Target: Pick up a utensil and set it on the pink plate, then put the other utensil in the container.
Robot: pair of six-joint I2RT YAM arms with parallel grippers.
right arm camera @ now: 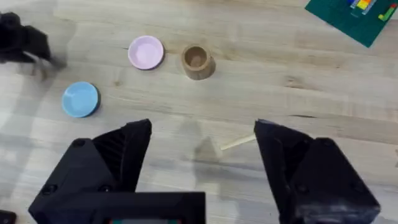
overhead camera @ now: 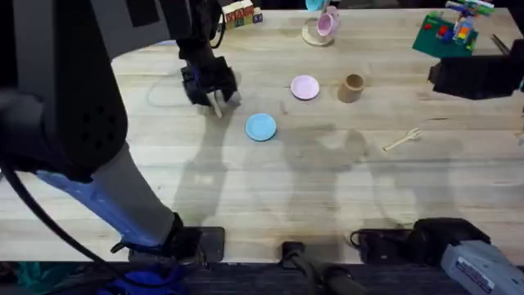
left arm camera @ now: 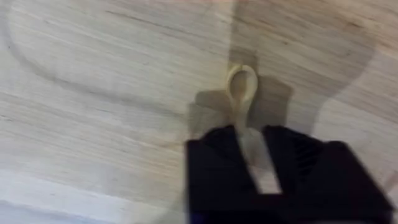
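Observation:
My left gripper [overhead camera: 218, 103] is at the table's left, shut on the handle of the pale wooden spoon-like utensil [left arm camera: 241, 84]. Its rounded end sticks out past the black fingers [left arm camera: 217, 168], low over the wood. The pink plate [overhead camera: 305, 87] lies right of it, beyond a blue plate [overhead camera: 261, 126]. The tan container [overhead camera: 351, 88] stands upright just right of the pink plate. The wooden fork [overhead camera: 403, 139] lies flat at the right. My right gripper [right arm camera: 202, 168] hangs open high above the fork's handle [right arm camera: 238, 142], with the pink plate [right arm camera: 146, 51] and container [right arm camera: 197, 61] farther off.
A pink mug [overhead camera: 326, 24] on a saucer stands at the back centre. A green brick board [overhead camera: 446, 33] lies at the back right, and small blocks [overhead camera: 241, 15] sit at the back left. The blue plate [right arm camera: 81, 99] lies between my left gripper and the pink plate.

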